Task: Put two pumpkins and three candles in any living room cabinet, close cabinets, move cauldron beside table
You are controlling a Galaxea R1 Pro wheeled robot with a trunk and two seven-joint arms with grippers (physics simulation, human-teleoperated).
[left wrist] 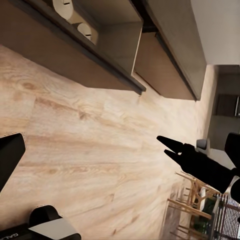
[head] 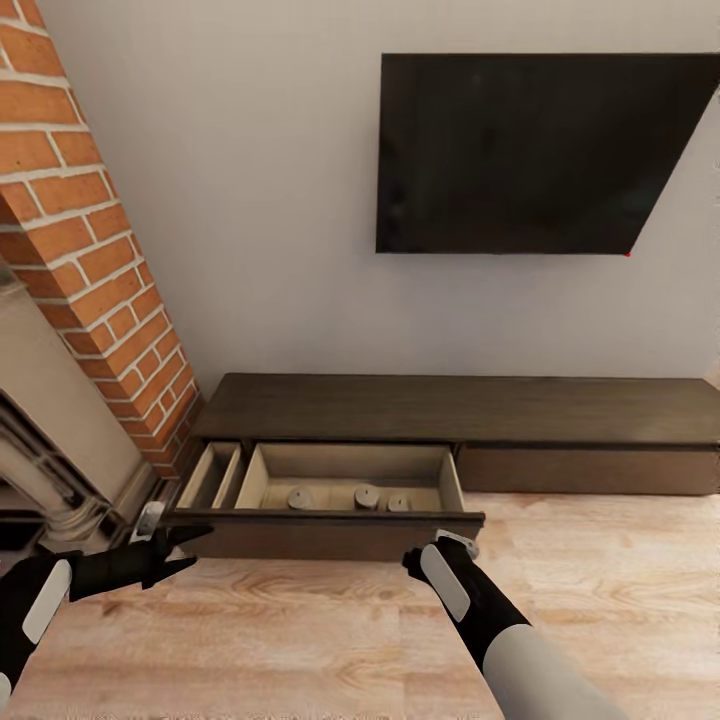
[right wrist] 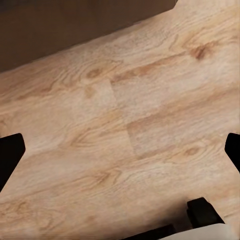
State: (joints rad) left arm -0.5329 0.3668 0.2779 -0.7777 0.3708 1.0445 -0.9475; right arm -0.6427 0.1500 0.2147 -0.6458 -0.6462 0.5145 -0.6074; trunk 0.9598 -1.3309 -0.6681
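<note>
Brown cabinet (head: 460, 408) drawer out over bare wood floor (head: 300, 640); three candles (head: 367, 496) inside; jaws apart.

A pale, knotty wood-plank floor (left wrist: 90, 150) spreads across most of the left wrist view. Along its far edge runs the long, low, dark brown wooden cabinet (left wrist: 175, 50), one drawer pulled out to show a pale interior. Two short beige wax candles (left wrist: 64, 7) sit inside that drawer, close together. The black right hand (left wrist: 172, 147) reaches over the floor, its fingers spread apart. Wooden chairs (left wrist: 192, 200) stand beyond it.
</note>
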